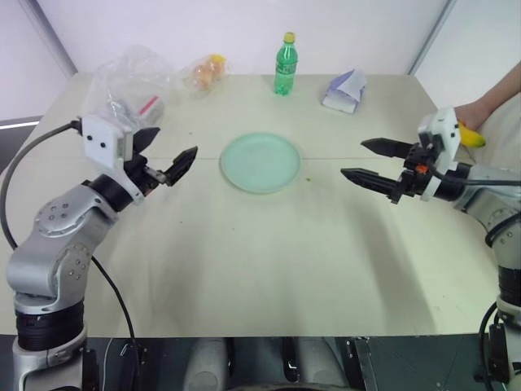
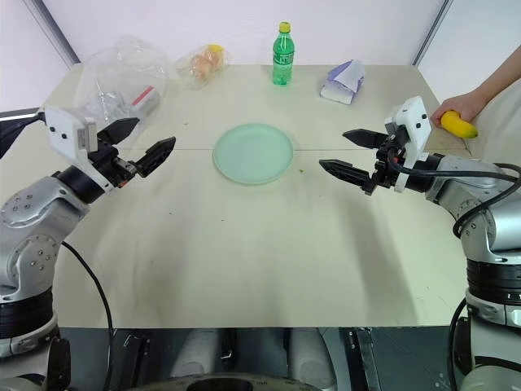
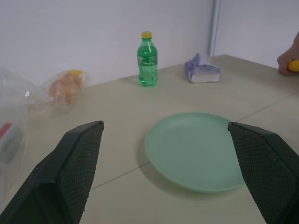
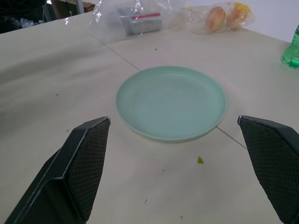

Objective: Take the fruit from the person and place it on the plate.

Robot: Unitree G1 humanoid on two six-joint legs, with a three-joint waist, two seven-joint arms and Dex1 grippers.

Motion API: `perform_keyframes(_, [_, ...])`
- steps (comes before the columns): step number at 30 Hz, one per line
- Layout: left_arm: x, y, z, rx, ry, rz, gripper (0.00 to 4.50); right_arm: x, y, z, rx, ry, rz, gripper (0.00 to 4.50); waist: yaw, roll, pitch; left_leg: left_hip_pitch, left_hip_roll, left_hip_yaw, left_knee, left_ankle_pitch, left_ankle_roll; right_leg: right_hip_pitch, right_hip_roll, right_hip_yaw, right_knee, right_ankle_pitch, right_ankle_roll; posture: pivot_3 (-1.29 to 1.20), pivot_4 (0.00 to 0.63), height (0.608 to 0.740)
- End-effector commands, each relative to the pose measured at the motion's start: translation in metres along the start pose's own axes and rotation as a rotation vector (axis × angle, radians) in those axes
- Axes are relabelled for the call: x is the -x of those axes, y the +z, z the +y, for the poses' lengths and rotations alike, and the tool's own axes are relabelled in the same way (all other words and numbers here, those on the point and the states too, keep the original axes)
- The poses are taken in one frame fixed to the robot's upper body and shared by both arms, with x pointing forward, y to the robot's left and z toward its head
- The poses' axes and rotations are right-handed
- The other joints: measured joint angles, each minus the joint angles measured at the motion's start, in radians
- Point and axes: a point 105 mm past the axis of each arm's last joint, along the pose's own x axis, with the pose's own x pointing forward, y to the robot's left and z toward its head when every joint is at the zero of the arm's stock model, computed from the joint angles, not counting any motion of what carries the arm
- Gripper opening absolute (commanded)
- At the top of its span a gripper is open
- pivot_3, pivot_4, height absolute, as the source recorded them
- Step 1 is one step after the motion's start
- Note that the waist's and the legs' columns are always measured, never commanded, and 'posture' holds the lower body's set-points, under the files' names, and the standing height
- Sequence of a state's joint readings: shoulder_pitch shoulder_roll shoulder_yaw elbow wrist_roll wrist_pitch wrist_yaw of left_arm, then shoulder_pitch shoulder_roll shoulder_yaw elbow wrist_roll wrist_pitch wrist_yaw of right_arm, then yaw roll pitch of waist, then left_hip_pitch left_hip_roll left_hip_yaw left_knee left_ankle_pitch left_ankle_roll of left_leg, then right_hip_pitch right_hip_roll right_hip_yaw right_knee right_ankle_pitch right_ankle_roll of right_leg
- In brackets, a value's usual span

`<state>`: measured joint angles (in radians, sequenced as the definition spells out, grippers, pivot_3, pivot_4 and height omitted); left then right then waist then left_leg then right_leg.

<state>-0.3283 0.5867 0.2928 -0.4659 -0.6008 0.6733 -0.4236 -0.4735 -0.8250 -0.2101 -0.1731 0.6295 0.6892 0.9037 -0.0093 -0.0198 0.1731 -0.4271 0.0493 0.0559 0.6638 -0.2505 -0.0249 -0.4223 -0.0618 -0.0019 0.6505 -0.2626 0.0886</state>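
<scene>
Banana [image 2: 458,125], yellow and unpeeled, sits in the person's hand [image 2: 466,105] at the far right edge of the surface [image 2: 244,244]; we see only its outer end, the rest wrapped by the fingers. In the left eye view our right arm's white wrist housing covers part of it. The forearm runs off the right edge of the picture.

We see the plate [image 2: 253,152], round, flat and pale mint green, lying bare in the middle of the surface, well apart from the banana. A small green speck [image 4: 200,160] lies on the surface just beside its rim.

Our left pincer [image 2: 142,145] hangs above the surface to the left of the plate, its two black fingers spread wide with nothing between them. Our right pincer [image 2: 352,155] hangs to the right of the plate, between it and the banana, also spread wide and holding nothing.

Along the far side stand a green bottle [image 2: 282,54] with a yellow cap, upright, and a crumpled pale purple and white packet [image 2: 343,82] to its right. To the left lie a clear bag of small orange fruits [image 2: 205,62] and a larger clear plastic bag [image 2: 122,81] holding something grey with a red stripe that we cannot make out. Nothing stands between the pincers and the plate.
</scene>
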Motion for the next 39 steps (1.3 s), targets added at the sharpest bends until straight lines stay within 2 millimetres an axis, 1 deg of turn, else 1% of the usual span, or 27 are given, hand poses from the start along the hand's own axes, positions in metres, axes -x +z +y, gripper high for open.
perform_keyframes(1, [-0.002,0.010,-0.001,-0.020,-0.009,-0.039,4.46,0.004,0.016,-0.002,0.056,-0.012,-0.035,4.50,0.000,0.000,0.000,0.000,0.000,0.000,0.000,0.000,0.000,0.000,0.000,0.000,0.000,0.000,0.000,0.00,0.150,0.731])
perform_keyframes(14, [-0.006,0.007,-0.003,-0.007,-0.014,-0.051,4.46,0.007,0.019,-0.003,0.065,-0.021,-0.021,4.50,0.000,0.000,0.000,0.000,0.000,0.000,0.000,0.000,0.000,0.000,0.000,0.000,0.000,0.000,0.000,0.00,0.150,0.731])
perform_keyframes(24, [-0.006,0.006,-0.005,-0.004,-0.017,-0.054,4.46,0.006,0.021,-0.002,0.069,-0.014,-0.022,4.50,0.000,0.000,0.000,0.000,0.000,0.000,0.000,0.000,0.000,0.000,0.000,0.000,0.000,0.000,0.000,0.00,0.150,0.731])
perform_keyframes(31, [-0.008,0.009,-0.002,0.004,-0.004,-0.077,4.46,0.002,0.021,0.000,0.070,-0.006,-0.029,4.50,0.000,0.000,0.000,0.000,0.000,0.000,0.000,0.000,0.000,0.000,0.000,0.000,0.000,0.000,0.000,0.00,0.150,0.731])
perform_keyframes(33, [-0.010,0.014,-0.001,0.054,0.010,-0.108,4.46,0.001,0.021,0.001,0.071,-0.003,-0.031,4.50,0.002,0.000,0.000,0.000,0.000,0.000,0.000,0.000,0.000,0.000,0.000,0.000,0.000,0.000,0.000,0.00,0.150,0.731])
perform_keyframes(36, [-0.014,0.024,0.002,0.187,0.040,-0.182,4.46,0.000,0.023,0.003,0.077,0.001,-0.039,4.50,0.002,0.000,0.000,0.000,0.000,0.000,0.001,0.000,0.000,0.000,0.000,0.000,0.000,0.000,0.000,0.00,0.150,0.731])
perform_keyframes(38, [-0.024,0.040,0.010,0.363,0.085,-0.286,4.46,-0.008,0.042,0.003,0.089,-0.016,-0.124,4.50,0.002,0.000,0.000,0.000,0.000,0.000,0.001,0.000,0.000,0.000,0.000,0.000,0.000,0.000,0.000,0.00,0.150,0.731])
perform_keyframes(39, [-0.028,0.045,0.012,0.421,0.095,-0.312,4.46,-0.011,0.050,0.004,0.086,-0.021,-0.159,4.50,0.001,-0.001,0.000,0.000,0.000,-0.001,0.001,0.000,0.000,0.001,0.000,0.000,0.001,0.000,0.000,0.00,0.150,0.731])
